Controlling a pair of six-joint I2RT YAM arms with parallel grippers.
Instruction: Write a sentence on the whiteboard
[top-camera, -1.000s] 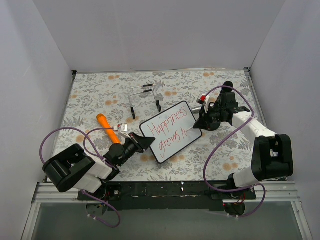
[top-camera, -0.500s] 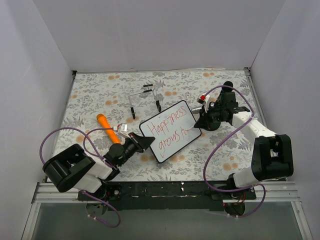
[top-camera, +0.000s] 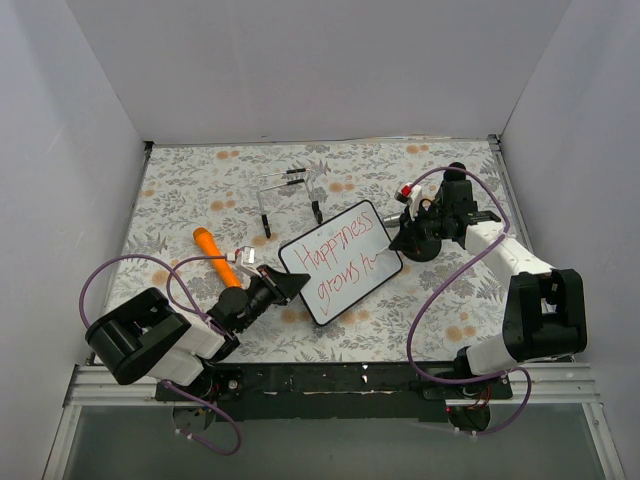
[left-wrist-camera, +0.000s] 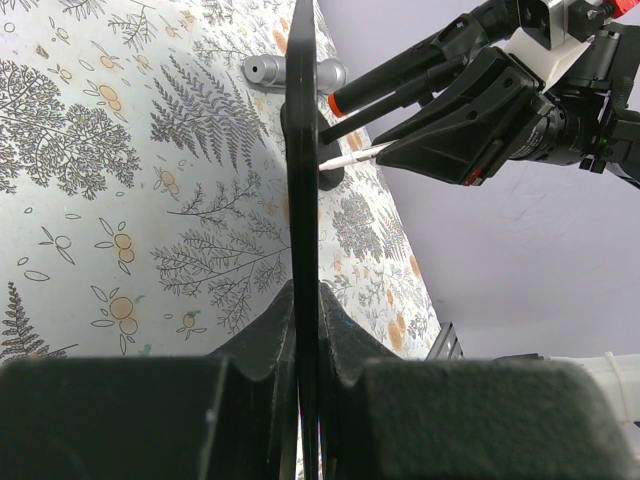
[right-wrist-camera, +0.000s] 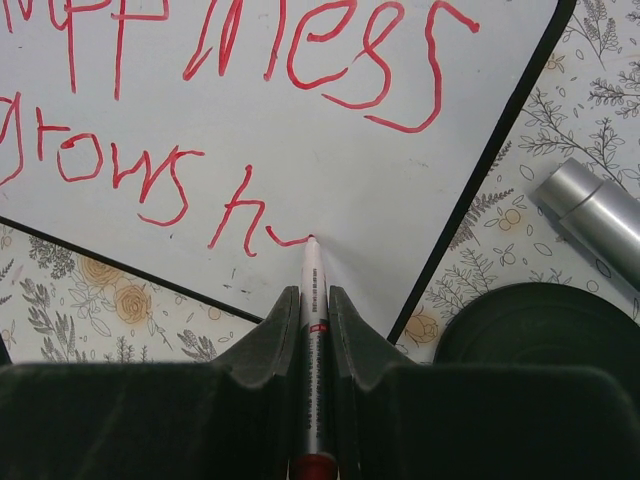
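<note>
My left hand (left-wrist-camera: 303, 310) pinches the near-left edge of the whiteboard (right-wrist-camera: 330, 170), which is held askew above the middle of the desk (top-camera: 200, 190). My right hand (right-wrist-camera: 313, 300) is pressed together around a marker (right-wrist-camera: 312, 340). Its tip touches the board where the red sentence (top-camera: 337, 262) breaks off: "Happiness grows h".

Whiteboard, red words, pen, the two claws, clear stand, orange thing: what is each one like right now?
whiteboard: clamped at its edge by the left gripper.
sentence: unfinished, reads "Happiness grows h".
marker: held, tip touching the whiteboard after the "h".
left gripper: shut on the whiteboard.
right gripper: shut on the marker.
wire stand: upright, behind the whiteboard, untouched.
orange object: lying flat, untouched.
</note>
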